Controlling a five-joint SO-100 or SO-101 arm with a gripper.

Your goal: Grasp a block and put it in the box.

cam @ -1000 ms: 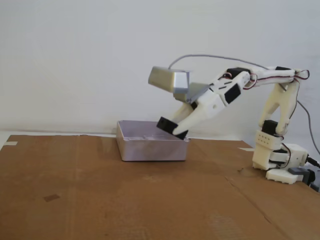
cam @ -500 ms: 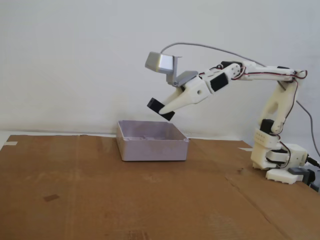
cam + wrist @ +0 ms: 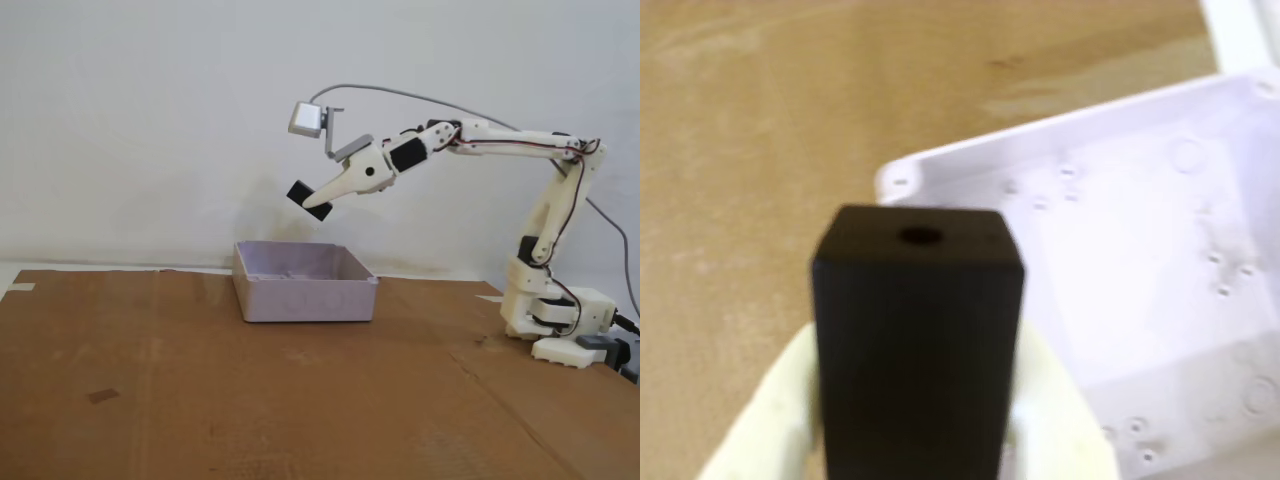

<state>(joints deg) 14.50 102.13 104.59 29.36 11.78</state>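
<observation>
My gripper point(image 3: 318, 202) hangs in the air above the box point(image 3: 305, 283), shut on the black block point(image 3: 308, 198), which sticks out of its tip, tilted. In the fixed view the block is well clear of the box's rim, over its middle. In the wrist view the block point(image 3: 918, 340) fills the lower centre, with a small round hole in its end face and cream fingers point(image 3: 775, 415) on both sides. The pale box point(image 3: 1120, 260) lies below and to the right, its floor bare.
The box stands on brown cardboard point(image 3: 200, 380) that covers the table. The arm's base point(image 3: 555, 320) sits at the right edge. A silver camera module point(image 3: 306, 118) rides above the gripper. A white wall stands behind.
The arm has risen and stretched to the left, carrying the block from the box's right rim to well above the box. The box has not moved.
</observation>
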